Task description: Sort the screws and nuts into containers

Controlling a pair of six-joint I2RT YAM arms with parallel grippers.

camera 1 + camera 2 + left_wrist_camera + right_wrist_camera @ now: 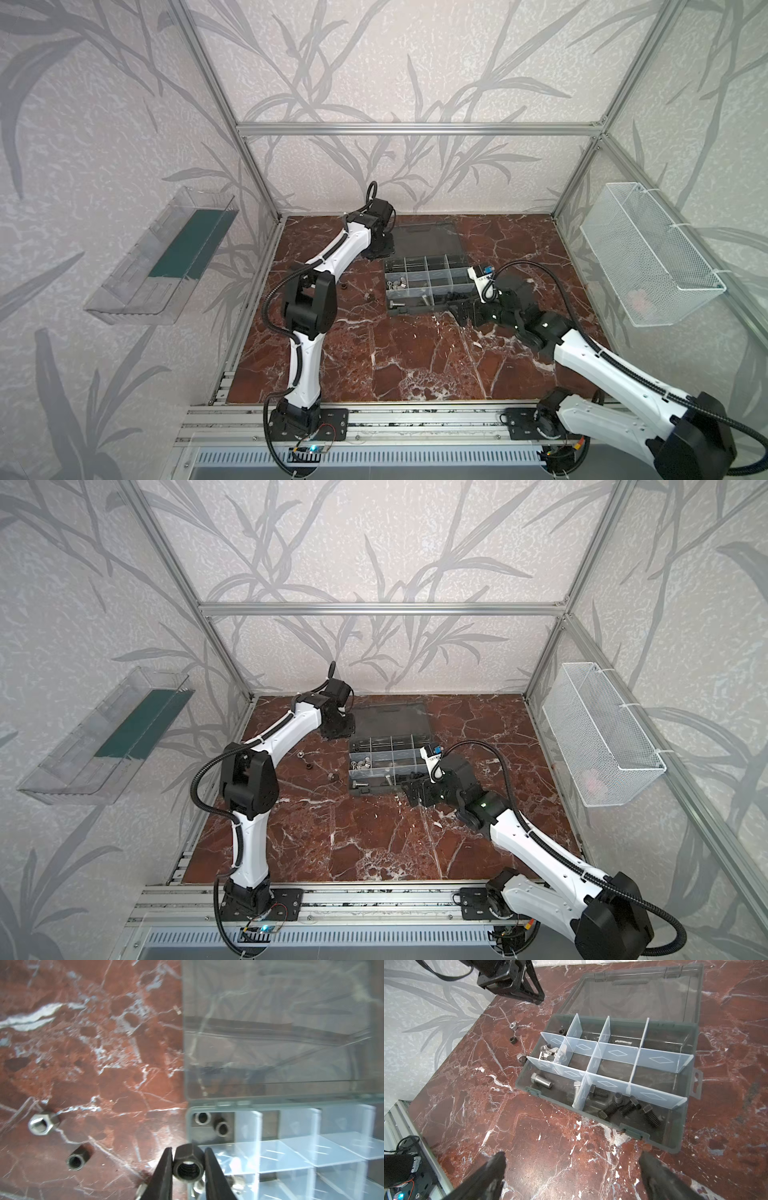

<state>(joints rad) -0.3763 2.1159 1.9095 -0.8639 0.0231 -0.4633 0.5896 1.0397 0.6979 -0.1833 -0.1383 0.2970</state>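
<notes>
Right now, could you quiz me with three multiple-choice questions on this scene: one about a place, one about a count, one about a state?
1. Where do the black screws lie?
A. In the white wire basket
B. In a compartment of the organizer case
C. On the case's lid

2. How many nuts lie loose on the table beside the case?
A. One
B. Three
C. Seven

3. What are the left arm's fingers doing?
A. Spread wide, empty
B. Clamped on a silver screw
C. Closed on a dark nut

Answers:
1 B: the right wrist view shows them together in one compartment along the case's latch side.
2 B: the same view shows two silver and one black on the marble.
3 C: the left wrist view shows the nut pinched between the two fingers.
</notes>
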